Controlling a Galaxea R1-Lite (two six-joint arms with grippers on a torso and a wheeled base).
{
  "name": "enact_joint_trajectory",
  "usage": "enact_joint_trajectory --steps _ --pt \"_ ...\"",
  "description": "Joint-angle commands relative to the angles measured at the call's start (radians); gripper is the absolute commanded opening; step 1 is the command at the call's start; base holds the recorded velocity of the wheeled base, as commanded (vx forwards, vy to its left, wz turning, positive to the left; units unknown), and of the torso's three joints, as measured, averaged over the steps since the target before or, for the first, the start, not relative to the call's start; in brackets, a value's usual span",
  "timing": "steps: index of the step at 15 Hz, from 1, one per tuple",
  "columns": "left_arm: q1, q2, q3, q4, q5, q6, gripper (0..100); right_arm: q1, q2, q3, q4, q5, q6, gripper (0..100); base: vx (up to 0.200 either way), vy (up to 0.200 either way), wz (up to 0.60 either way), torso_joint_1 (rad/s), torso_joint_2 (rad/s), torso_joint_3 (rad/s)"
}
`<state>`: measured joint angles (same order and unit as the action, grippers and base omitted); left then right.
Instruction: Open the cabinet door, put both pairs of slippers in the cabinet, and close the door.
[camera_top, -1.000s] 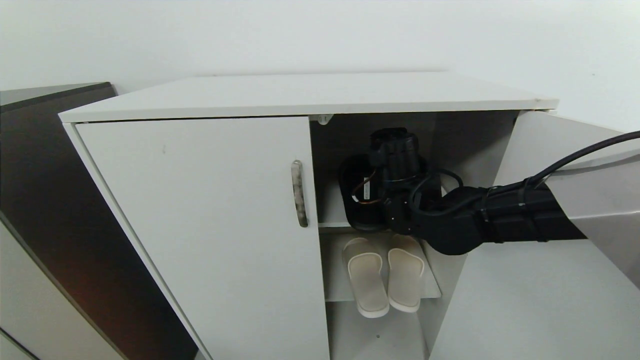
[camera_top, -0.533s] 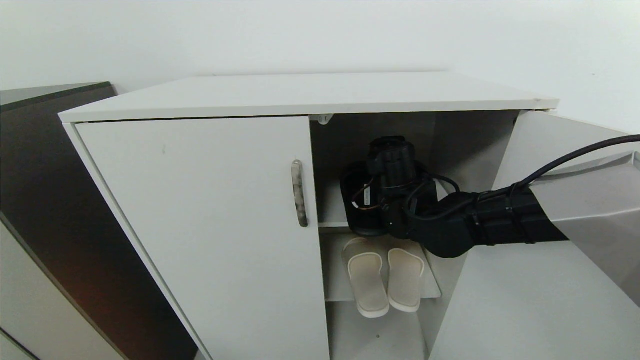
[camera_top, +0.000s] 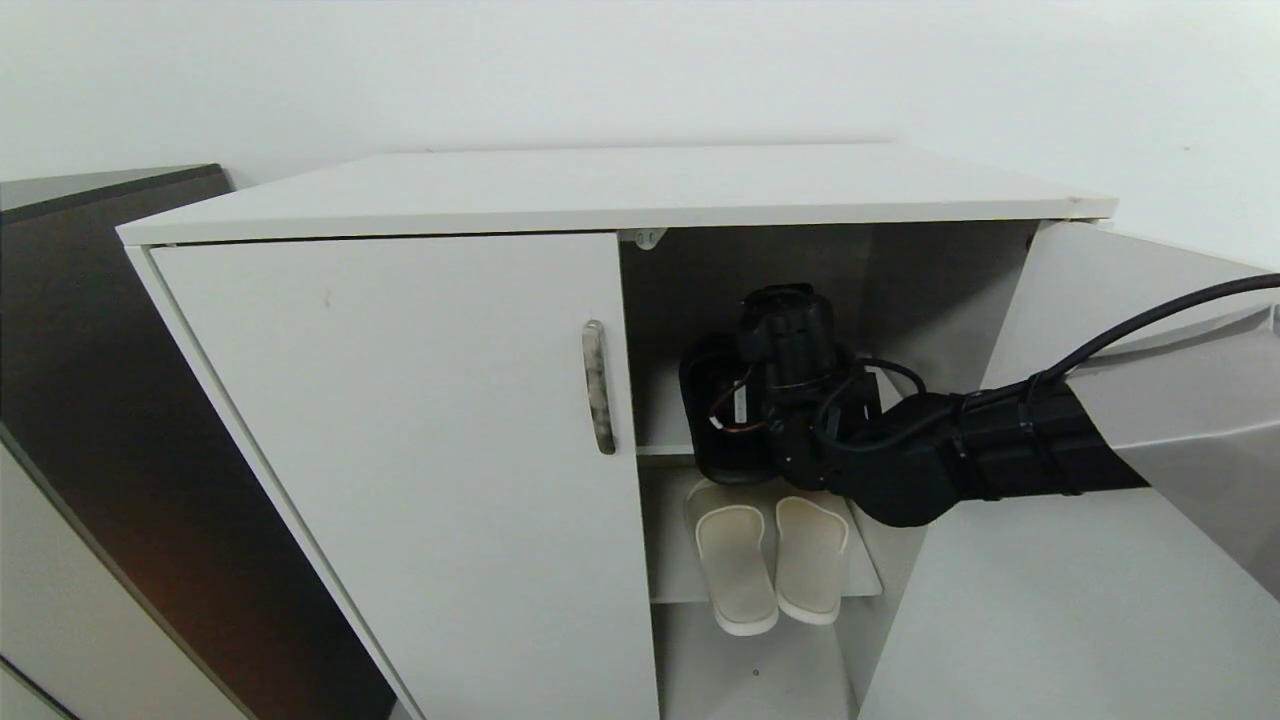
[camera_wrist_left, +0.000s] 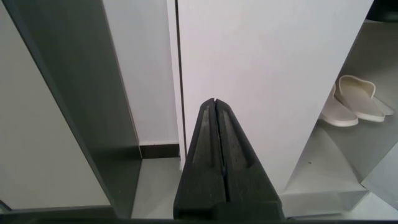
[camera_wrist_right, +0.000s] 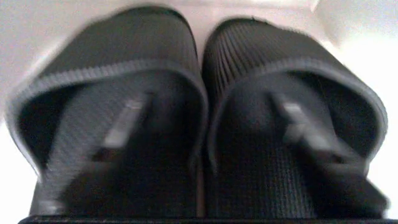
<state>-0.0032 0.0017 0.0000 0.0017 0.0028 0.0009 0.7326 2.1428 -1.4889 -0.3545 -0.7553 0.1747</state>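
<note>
The right arm has drawn back a touch toward 5 o'clock, and the black slippers' (camera_top: 712, 420) heel end now hangs a little farther over the shelf lip.

The cabinet (camera_top: 600, 190) is smooth, matte white board with square edges and a flat top that overhangs. Its right door (camera_top: 1050, 620) stands swung wide at 4 o'clock, leaving the right half open. The left door (camera_top: 400, 450) is shut and carries a slim, curved metal handle (camera_top: 597, 387) at its 3 o'clock edge. At 9 o'clock a dark, flat panel (camera_top: 120, 400) leans just beside the cabinet.

Inside, the upper shelf (camera_top: 660, 420) holds the ribbed, soft-looking black slippers side by side. The right gripper (camera_wrist_right: 205, 106) is letting go of their adjoining inner walls, with little room to the side wall at 3 o'clock. Below, at 6 o'clock, rounded cream slippers (camera_top: 770, 560) lie flat, heels past the lower shelf (camera_top: 865, 580) edge.

The left gripper (camera_wrist_left: 214, 102) is pressed closed and empty before the shut door.
</note>
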Motion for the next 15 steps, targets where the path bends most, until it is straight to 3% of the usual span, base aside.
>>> enact_joint_trajectory --steps 1,4,8,13,15 --pt "0.0 0.0 0.0 0.0 0.0 -0.001 0 0.022 -0.067 0.064 -0.004 -0.002 0.003 100 0.0 0.0 0.0 0.0 0.0 0.0" --pt "0.0 0.0 0.0 0.0 0.0 -0.001 0 0.077 -0.167 0.145 -0.02 -0.002 0.012 100 0.0 0.0 0.0 0.0 0.0 0.0" --pt "0.0 0.0 0.0 0.0 0.0 -0.001 0 0.179 -0.336 0.404 -0.083 -0.007 0.035 100 0.0 0.0 0.0 0.0 0.0 0.0" --pt "0.0 0.0 0.0 0.0 0.0 -0.001 0 0.202 -0.431 0.65 -0.247 0.007 0.052 100 0.0 0.0 0.0 0.0 0.0 0.0" --pt "0.0 0.0 0.0 0.0 0.0 -0.001 0 0.212 -0.432 0.674 -0.259 0.021 0.043 100 0.0 0.0 0.0 0.0 0.0 0.0"
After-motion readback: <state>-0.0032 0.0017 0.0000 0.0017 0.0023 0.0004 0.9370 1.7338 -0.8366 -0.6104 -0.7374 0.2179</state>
